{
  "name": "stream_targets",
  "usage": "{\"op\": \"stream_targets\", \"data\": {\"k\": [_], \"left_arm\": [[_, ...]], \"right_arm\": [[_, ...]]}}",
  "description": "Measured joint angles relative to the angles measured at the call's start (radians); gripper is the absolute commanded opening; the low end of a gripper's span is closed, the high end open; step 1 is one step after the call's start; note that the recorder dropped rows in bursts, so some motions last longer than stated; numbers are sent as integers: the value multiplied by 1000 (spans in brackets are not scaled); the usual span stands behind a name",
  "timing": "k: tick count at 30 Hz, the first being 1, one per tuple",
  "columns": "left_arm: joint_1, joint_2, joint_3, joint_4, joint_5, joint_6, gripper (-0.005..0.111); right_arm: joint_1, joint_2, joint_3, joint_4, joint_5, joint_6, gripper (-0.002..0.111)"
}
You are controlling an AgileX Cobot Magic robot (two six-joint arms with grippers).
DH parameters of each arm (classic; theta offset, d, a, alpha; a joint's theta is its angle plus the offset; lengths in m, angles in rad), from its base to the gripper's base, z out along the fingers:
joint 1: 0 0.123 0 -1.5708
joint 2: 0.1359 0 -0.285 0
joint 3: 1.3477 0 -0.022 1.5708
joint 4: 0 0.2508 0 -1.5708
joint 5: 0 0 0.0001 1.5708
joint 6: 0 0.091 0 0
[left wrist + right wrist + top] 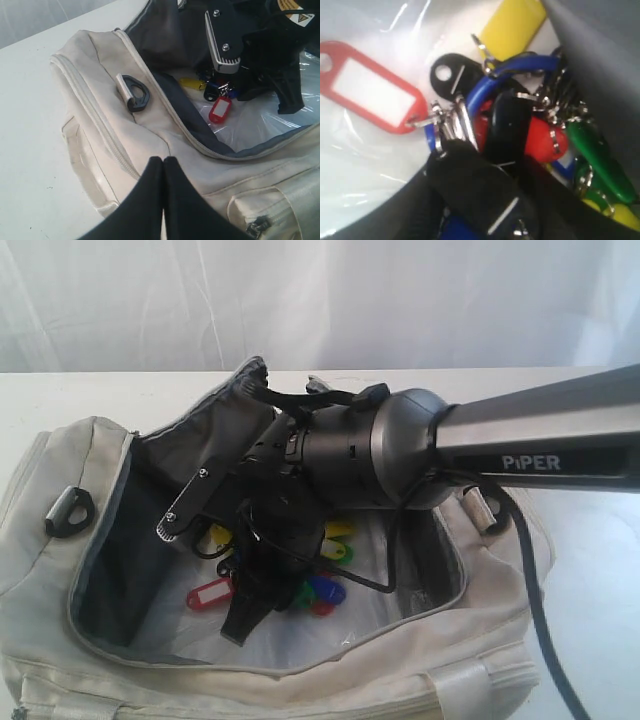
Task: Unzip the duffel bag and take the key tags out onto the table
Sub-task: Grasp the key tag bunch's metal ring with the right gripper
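The cream duffel bag (60,640) lies unzipped on the white table (590,570), its dark lining showing. The key tags (320,585) sit in a bunch on the bag's floor: red, blue, green and yellow. My right gripper (255,600) reaches down into the opening. In the right wrist view its black fingers (470,175) close round the metal rings of the key tags (540,135). My left gripper (163,160) is shut and empty, hovering over the duffel bag's (100,90) outer side, apart from the key tags (220,107).
A black D-ring (136,92) sticks out of the bag's end beside the zipper edge. Crinkly clear plastic (400,560) lines the bag's floor. The right arm's cable (530,610) hangs over the bag's right end. A white curtain stands behind the table (30,125).
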State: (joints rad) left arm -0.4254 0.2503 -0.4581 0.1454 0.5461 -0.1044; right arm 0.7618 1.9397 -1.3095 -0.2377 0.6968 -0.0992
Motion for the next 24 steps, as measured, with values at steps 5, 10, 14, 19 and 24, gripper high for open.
{"op": "stream_targets", "data": {"k": [5, 10, 14, 19, 24], "left_arm": [[0, 0, 0, 0, 0, -2, 0], [0, 0, 0, 0, 0, -2, 0], [0, 0, 0, 0, 0, -2, 0], [0, 0, 0, 0, 0, -2, 0], [0, 0, 0, 0, 0, -2, 0]], "right_arm": [[-2, 7, -7, 93, 15, -115, 25], [-4, 12, -14, 180, 41, -258, 15], [-4, 12, -14, 199, 47, -292, 0], [-4, 12, -24, 206, 58, -302, 0], [-4, -12, -44, 238, 116, -304, 0]]}}
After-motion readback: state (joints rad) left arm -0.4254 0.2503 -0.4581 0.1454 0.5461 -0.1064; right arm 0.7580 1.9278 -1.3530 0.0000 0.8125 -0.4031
